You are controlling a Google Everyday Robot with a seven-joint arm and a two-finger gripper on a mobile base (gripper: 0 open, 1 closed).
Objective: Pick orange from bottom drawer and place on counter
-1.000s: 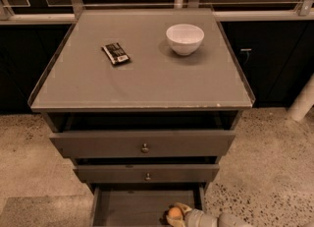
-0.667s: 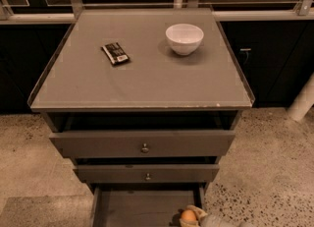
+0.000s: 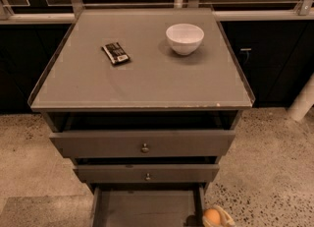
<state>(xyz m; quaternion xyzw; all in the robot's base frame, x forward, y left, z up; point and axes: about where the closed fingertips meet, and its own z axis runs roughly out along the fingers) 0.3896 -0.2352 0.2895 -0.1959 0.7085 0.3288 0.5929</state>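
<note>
The orange (image 3: 211, 215) shows at the bottom edge of the camera view, just right of the bottom drawer's right wall. My gripper (image 3: 216, 218) is shut on it, its pale fingers (image 3: 225, 217) cupped around the fruit. The bottom drawer (image 3: 147, 206) stands pulled out, and the part of its flat grey floor that shows is bare. The counter (image 3: 147, 81) is the broad grey glossy top above the drawers. Most of my arm is out of view below the frame.
A white bowl (image 3: 184, 38) and a small dark packet (image 3: 116, 53) lie on the counter's far half. Two wider drawers with metal knobs (image 3: 144, 148) are partly open above the bottom one. A white post (image 3: 303, 100) stands at right on the speckled floor.
The gripper and the orange have moved right together, from over the drawer floor to just past its right wall.
</note>
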